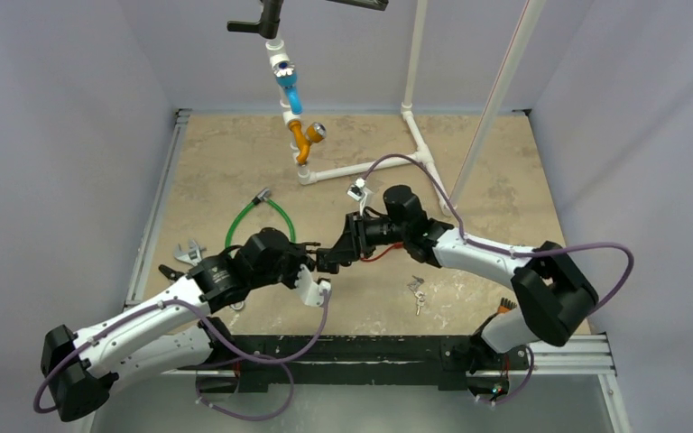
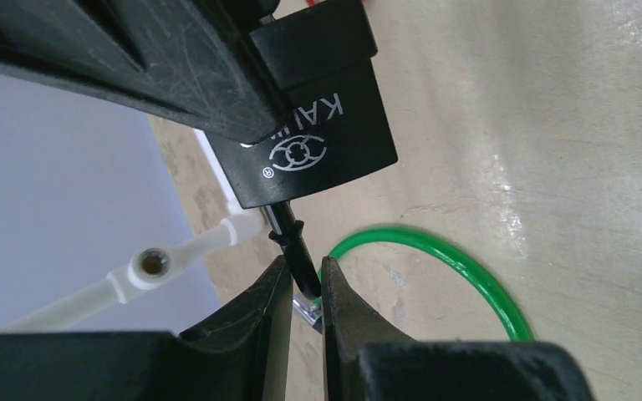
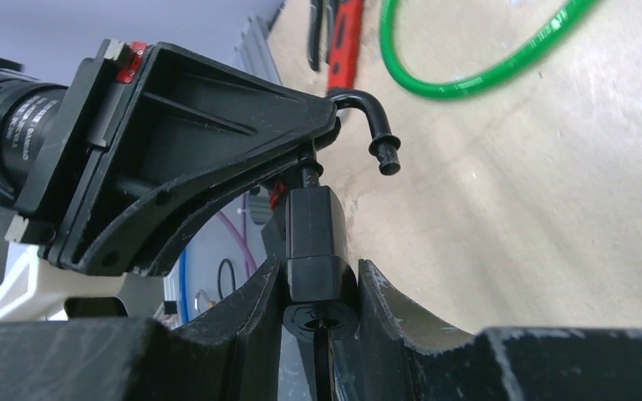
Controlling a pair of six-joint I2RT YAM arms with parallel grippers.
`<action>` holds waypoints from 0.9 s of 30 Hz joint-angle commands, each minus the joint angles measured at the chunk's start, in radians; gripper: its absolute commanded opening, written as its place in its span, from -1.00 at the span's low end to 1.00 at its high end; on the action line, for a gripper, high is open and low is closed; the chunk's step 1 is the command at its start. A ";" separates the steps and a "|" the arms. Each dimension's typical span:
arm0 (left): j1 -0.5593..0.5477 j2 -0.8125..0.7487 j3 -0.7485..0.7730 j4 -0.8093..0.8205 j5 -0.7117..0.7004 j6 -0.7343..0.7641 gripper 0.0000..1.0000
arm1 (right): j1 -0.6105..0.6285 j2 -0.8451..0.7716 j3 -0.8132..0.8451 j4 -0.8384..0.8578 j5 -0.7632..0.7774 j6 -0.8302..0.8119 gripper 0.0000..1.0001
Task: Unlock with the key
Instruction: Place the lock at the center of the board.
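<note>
A black padlock (image 3: 316, 242) hangs above the table centre, held between both arms. My right gripper (image 3: 318, 288) is shut on the lock's body, and the round keyway face shows between its fingers. The shackle (image 3: 374, 125) stands open, its notched free end hanging loose. My left gripper (image 2: 305, 288) is shut on a thin black leg of the shackle (image 2: 294, 246) just below the lock body (image 2: 318, 142). In the top view the left gripper (image 1: 311, 264) and right gripper (image 1: 332, 255) meet tip to tip. Small silver keys (image 1: 417, 292) lie on the table to the right, held by neither gripper.
A green cable loop (image 1: 257, 216) lies on the table behind the left arm, with a silver wrench (image 1: 189, 253) to its left. A white pipe frame (image 1: 361, 167) with orange and blue fittings (image 1: 298, 135) stands at the back. Red-handled pliers (image 3: 343, 42) lie near the loop.
</note>
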 commanded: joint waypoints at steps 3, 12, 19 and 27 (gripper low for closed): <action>-0.028 0.111 -0.055 0.155 0.100 0.055 -0.85 | -0.026 0.099 -0.017 0.131 0.069 0.050 -1.00; -0.031 0.225 -0.109 0.118 0.160 0.019 -0.47 | -0.033 0.208 -0.031 0.139 0.088 0.037 -1.00; -0.034 0.242 -0.113 0.089 0.207 -0.072 -0.31 | -0.035 0.265 -0.032 0.103 0.078 0.002 -1.00; 0.049 0.227 0.146 -0.130 0.214 -0.366 -0.05 | -0.034 0.310 -0.027 0.027 0.095 -0.045 -1.00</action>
